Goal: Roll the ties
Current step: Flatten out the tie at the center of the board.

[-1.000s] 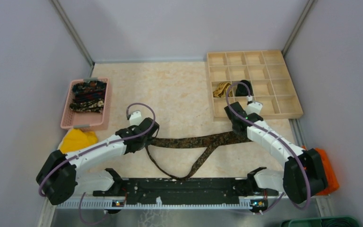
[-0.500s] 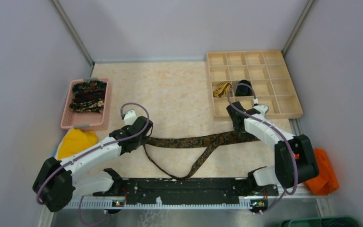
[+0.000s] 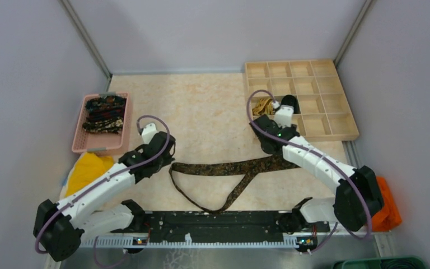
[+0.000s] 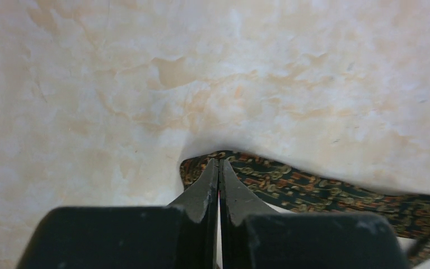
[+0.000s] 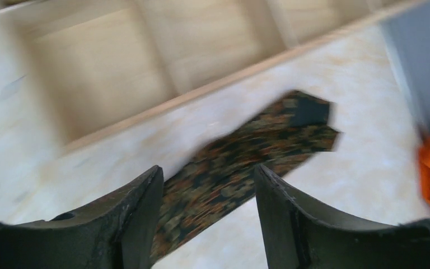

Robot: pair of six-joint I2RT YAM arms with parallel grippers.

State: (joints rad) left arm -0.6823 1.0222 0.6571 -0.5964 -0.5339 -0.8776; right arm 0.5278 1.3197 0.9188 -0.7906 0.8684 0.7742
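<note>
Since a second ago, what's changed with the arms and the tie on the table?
The right claw opened, let go of the wide end of the patterned tie and rose beside the wooden tray. The left claw, shut, drew back leftward, uncovering the tie's folded end. The tie, the pink basket and the rolled ties stayed put.

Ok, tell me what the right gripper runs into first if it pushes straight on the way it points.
Most likely the patterned tie: its wide end lies on the table, framed by the open right gripper. The wooden tray has its wall further on; depth is unclear.
</note>
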